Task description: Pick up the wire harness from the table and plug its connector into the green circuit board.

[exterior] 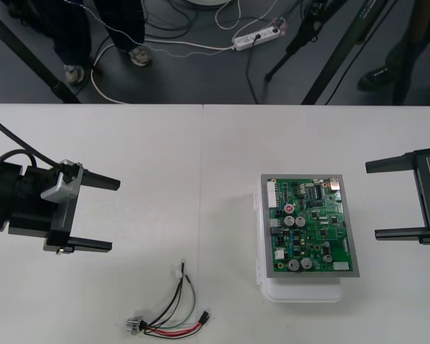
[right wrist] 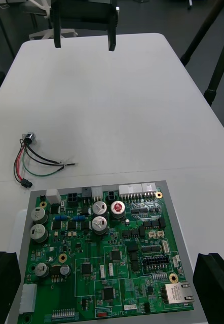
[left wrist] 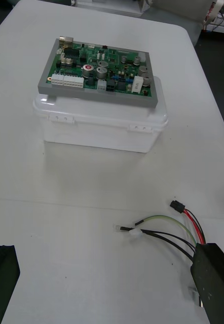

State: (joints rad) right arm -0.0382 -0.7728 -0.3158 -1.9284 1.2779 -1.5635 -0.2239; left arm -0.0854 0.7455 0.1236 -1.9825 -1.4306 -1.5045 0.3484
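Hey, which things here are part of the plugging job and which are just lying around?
For the job: wire harness lying on the table; green circuit board on white base; left gripper and right gripper, both open.
Lying about: power strip and cables on the floor.

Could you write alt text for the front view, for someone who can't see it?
A wire harness lies loose on a table, to the left of a green circuit board on a white base. The left gripper, open, is at the left side; the right gripper, open, at the right.
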